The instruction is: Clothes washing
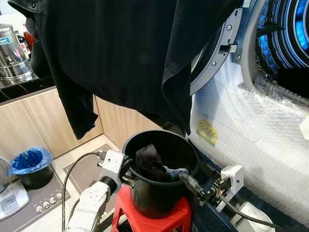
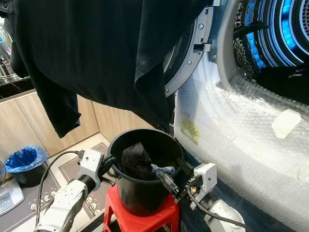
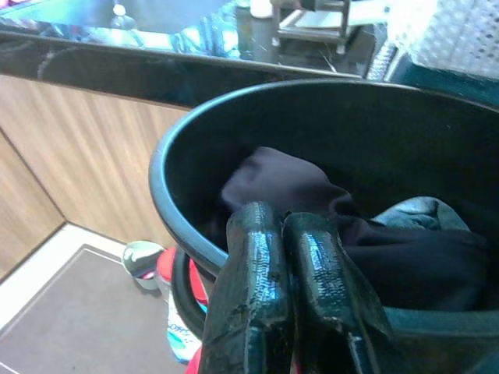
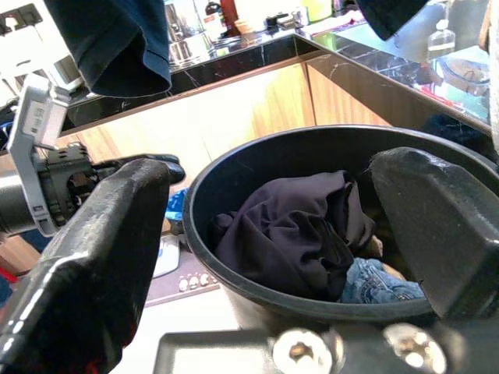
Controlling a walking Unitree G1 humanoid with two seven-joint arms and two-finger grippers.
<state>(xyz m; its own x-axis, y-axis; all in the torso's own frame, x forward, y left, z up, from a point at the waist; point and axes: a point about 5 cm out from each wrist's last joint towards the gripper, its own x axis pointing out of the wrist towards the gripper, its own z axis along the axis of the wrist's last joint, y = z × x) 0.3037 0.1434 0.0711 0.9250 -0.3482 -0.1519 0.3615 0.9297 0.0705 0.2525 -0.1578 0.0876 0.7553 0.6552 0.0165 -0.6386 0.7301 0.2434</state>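
Now | bucket (image 1: 161, 193) clothes (image 1: 150, 162) between grippers | left gripper (image 3: 282, 257) closed | right gripper (image 4: 273, 234) spread wide

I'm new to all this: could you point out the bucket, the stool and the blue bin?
bucket (image 1: 155, 195): left eye view, its black outer wall.
stool (image 1: 181, 216): left eye view, the red seat's right edge.
blue bin (image 1: 30, 160): left eye view, its blue liner.

A red stool (image 1: 154, 215) stands on the tiled floor (image 1: 84, 166). On it sits the black bucket (image 1: 159, 193).
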